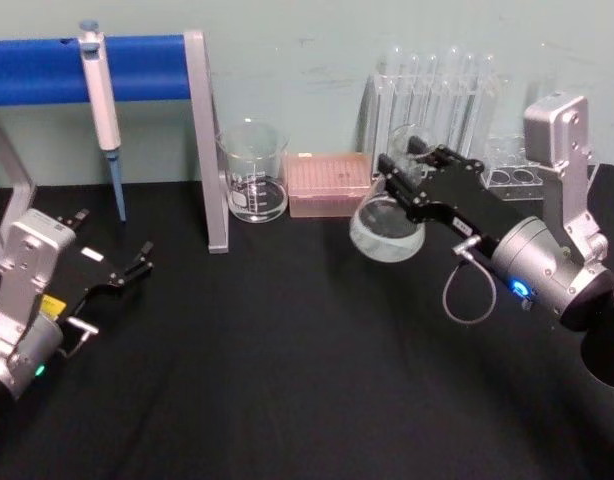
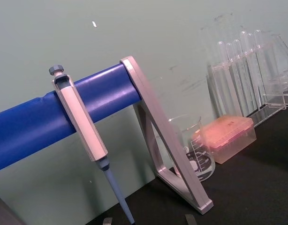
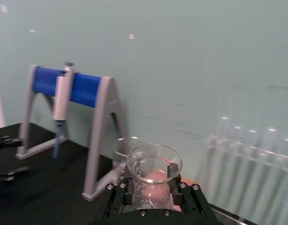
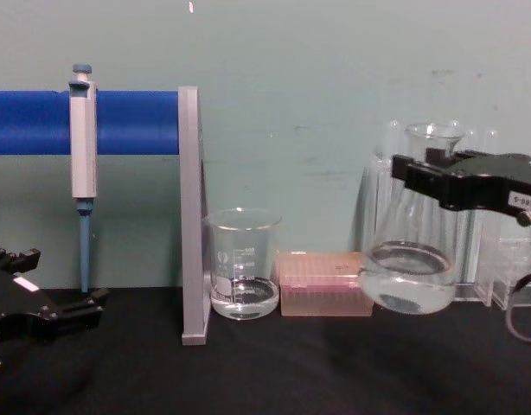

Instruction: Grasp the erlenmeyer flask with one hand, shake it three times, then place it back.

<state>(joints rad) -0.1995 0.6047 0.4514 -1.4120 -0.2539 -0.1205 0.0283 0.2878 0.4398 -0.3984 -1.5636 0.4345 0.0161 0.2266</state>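
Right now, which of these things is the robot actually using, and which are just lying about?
In use: erlenmeyer flask, lifted; right gripper, fingers shut on its neck.
Lying about: beaker, pink box, test tubes, pipette on the blue stand, left gripper parked open at the left.

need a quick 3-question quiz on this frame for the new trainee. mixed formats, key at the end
1. True or false: the right claw grips the erlenmeyer flask by its wide base.
2. In the chest view, which item on the table sits between the beaker and the flask? A) pipette B) pink tip box C) test tube rack
3. Fill in: the left claw, idle at the table's left side, is ___ (open or shut).

Key: 1 false, it clamps the narrow neck; 2 B; 3 open.
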